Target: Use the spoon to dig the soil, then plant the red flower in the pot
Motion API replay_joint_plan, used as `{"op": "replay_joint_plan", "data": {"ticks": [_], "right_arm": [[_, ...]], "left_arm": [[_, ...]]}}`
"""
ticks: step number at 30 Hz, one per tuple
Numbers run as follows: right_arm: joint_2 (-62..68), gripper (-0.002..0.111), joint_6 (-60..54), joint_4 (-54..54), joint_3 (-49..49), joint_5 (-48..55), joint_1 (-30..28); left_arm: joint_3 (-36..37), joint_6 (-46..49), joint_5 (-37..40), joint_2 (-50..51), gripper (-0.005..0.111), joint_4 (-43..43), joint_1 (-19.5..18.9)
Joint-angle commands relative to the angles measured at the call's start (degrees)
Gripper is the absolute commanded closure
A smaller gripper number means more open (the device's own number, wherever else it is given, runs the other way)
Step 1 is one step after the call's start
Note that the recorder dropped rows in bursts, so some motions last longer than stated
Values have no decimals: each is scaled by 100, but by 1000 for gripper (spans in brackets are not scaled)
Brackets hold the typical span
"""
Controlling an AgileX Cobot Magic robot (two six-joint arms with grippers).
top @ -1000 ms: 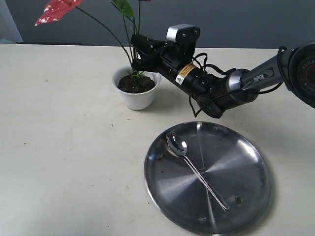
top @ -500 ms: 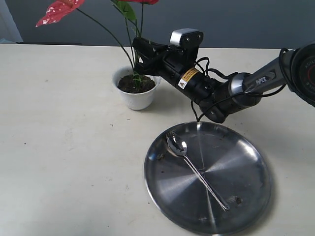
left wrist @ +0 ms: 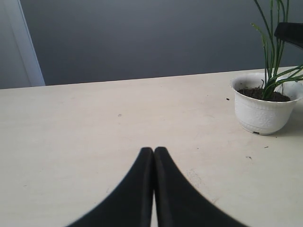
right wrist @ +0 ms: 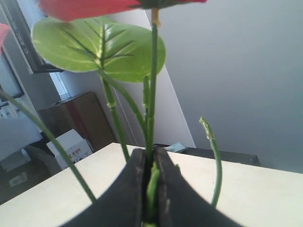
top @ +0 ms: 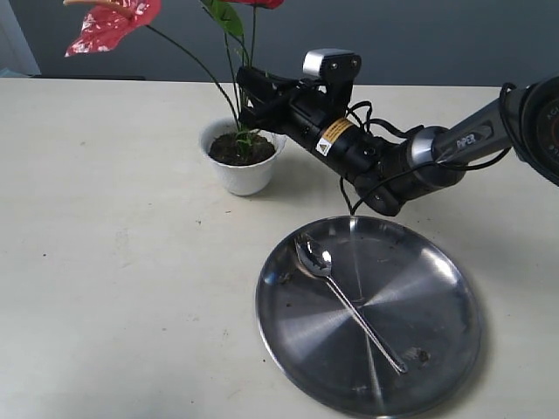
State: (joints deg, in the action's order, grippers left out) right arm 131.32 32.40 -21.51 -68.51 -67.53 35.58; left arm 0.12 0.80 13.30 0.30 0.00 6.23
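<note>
The red flower [top: 113, 21] stands upright with its green stems [top: 238, 96] going down into the dark soil [top: 232, 149] of the white pot [top: 243, 170]. My right gripper [top: 245, 103] is shut on the stems just above the pot's rim; the right wrist view shows stems [right wrist: 152, 187] pinched between the black fingers [right wrist: 130, 189], with a green leaf [right wrist: 99, 46] above. The silver spoon [top: 348, 301] lies loose on the steel plate [top: 437, 349]. My left gripper [left wrist: 154, 151] is shut on nothing, high over bare table, with the pot [left wrist: 262, 111] off to one side.
The round steel plate sits at the front right of the cream table [top: 113, 288], with a few soil crumbs [top: 423, 355] on it. The right arm [top: 384, 161] stretches from the right edge over the plate's far rim. A dark wall stands behind the table.
The right gripper sank slightly with the stems, and the red bloom at the upper left shifted down and to the right. The spoon and plate stayed still.
</note>
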Motion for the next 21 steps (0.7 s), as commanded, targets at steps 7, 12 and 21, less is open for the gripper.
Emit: {"op": "replay_joint_plan", "data": {"ticks": [7,12,21], "right_arm": [[126,108,80,-553,136,893,-17],[126,108,80,-553,136,893,-17],[126,93,82,-542,136,883,-17]], "left_arm": [[-12,-22,0,-30,106,0,16],[-12,-22,0,-30,106,0,16],[-12,-22,0,-30,106,0,16]]}}
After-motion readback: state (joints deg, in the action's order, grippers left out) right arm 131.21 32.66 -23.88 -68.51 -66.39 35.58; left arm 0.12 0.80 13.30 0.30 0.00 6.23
